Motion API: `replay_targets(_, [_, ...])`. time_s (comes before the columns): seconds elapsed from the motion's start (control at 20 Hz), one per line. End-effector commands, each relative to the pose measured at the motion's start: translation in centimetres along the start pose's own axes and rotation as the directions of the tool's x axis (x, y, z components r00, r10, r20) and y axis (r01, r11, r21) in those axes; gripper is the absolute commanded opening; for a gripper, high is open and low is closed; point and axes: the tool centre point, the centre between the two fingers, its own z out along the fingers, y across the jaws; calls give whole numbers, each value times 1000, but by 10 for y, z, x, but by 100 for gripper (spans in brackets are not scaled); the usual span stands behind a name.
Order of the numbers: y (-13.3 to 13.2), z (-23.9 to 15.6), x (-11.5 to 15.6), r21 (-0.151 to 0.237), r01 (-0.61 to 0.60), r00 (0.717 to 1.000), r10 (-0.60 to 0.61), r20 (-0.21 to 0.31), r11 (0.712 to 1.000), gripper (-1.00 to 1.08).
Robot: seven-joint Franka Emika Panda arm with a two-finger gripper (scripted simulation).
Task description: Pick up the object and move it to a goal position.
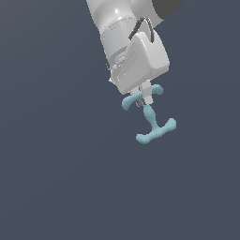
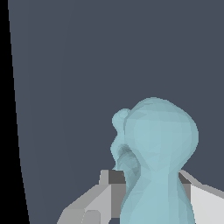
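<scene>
Gripper (image 1: 144,97) pinched on the upper crossbar of the light-teal object (image 1: 152,123), white fingers (image 1: 147,93) closed around its middle. In the exterior view: whole piece visible, upper crossbar clamped, stem slanting down toward that view's right, lower crossbar hanging free below, all against plain dark slate background (image 1: 51,164). In the wrist view: only the bulging near end of the object (image 2: 159,144), flanked by grey finger (image 2: 94,199) surfaces, shape hard to read. White arm (image 1: 124,28) entering from above, wrist tilted, hand angled downward.
</scene>
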Motion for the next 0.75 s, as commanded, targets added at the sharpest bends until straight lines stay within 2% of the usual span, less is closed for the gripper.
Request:
replay_targets(0.0, [-19, -14, 3, 53, -22, 1000, 22, -3, 998, -100])
replay_targets(0.15, [-35, -28, 6, 100, -40, 999, 41, -6, 994, -100])
replay_targets(0.35, [-49, -42, 10, 144, -57, 998, 59, -8, 988, -100])
replay_targets(0.7, [-56, -50, 13, 169, -68, 997, 70, -9, 983, -100])
